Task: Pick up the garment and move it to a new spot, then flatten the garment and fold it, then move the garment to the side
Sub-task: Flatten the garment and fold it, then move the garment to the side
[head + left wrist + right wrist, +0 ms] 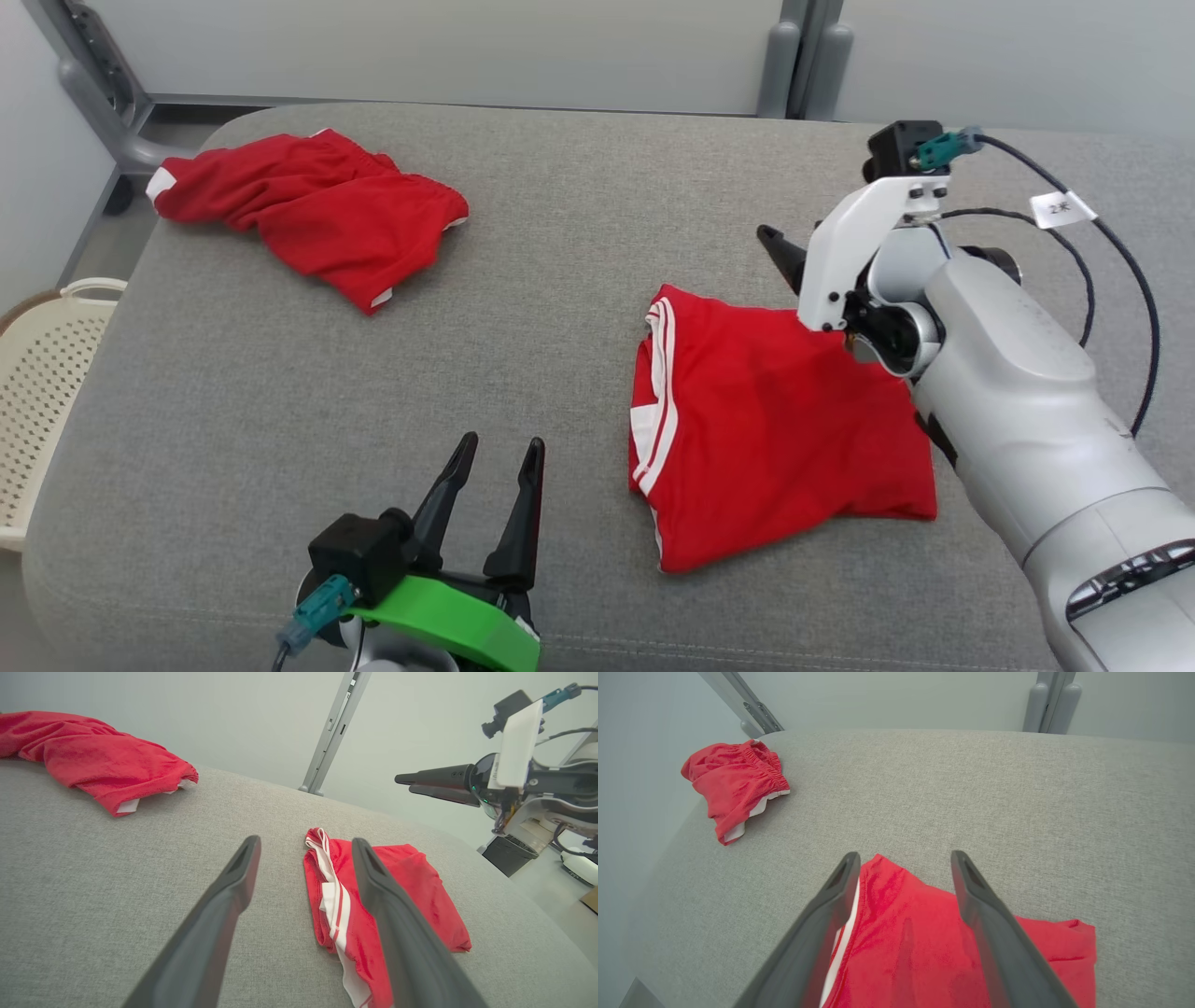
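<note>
Head view puts the folded garment [775,420], red with white stripes, at centre right of the frame on the grey cushion [560,280]. The right gripper [903,858] hangs over its upper right edge with jaws spread wide, holding nothing. The left gripper [501,443], at lower centre, is likewise spread and empty, near the garment's left edge without touching it.

The likely trouble lies in the move to the side. A pinch that takes the top layer alone would probably peel the fold open, and dragging across the rough weave could bunch the lower layers. A finger might also snag the loose striped hem.

Count: two red garments, the folded one and a crumpled garment [317,210] at upper left; two grippers; one basket [47,373] at the left edge.
</note>
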### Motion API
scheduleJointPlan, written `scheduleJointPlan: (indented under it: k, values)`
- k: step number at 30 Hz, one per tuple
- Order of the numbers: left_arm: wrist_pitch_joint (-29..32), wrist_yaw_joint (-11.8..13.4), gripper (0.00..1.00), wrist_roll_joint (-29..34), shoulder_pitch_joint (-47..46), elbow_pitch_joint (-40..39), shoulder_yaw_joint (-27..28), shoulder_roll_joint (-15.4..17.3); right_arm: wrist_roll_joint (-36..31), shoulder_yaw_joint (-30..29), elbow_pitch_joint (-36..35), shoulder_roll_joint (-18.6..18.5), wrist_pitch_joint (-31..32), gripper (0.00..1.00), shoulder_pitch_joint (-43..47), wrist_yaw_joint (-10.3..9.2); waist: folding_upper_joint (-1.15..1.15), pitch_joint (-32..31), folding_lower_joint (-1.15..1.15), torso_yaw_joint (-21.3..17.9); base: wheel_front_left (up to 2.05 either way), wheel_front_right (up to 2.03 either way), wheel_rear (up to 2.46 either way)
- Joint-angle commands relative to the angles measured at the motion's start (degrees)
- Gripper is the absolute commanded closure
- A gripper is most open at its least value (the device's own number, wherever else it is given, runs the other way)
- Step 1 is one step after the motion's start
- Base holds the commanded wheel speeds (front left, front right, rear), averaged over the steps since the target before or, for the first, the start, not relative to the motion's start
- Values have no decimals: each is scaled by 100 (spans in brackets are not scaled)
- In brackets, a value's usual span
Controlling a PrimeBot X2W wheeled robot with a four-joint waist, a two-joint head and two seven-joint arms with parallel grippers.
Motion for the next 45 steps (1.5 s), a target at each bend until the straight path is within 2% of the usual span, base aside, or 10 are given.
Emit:
scheduleJointPlan:
  k: [1,9,17,30,39,43,44,45]
  values:
    - [13,36,0,51,80,-33,-20,44,123,-38,-107,-149,-91,0,121,0,0,-35,0,-142,0,0,0]
    - [97,92,0,72,147,-170,-84,94,568,-189,-647,-708,-232,0,682,0,0,-23,0,-385,0,0,0]
    - [166,130,0,103,98,-299,-110,167,821,-68,-1198,-1144,-33,0,1370,0,0,173,0,-481,0,0,0]
    - [273,182,0,188,-140,-435,-116,289,1022,14,-1380,-1388,297,0,1713,0,0,589,0,-237,0,0,0]
    - [297,231,0,204,-217,-521,-91,355,1154,-46,-994,-1475,403,0,1568,0,0,671,0,73,0,0,0]
    - [303,253,0,193,-188,-547,-77,390,1268,-14,-840,-1388,478,0,1540,0,0,669,0,178,0,0,0]
    - [303,259,0,187,-175,-555,-74,394,1291,15,-824,-1386,478,41,1541,0,0,666,0,194,0,0,0]
    - [302,264,0,181,-163,-559,-75,398,1300,37,-806,-1395,470,52,1542,0,0,661,0,207,0,0,0]
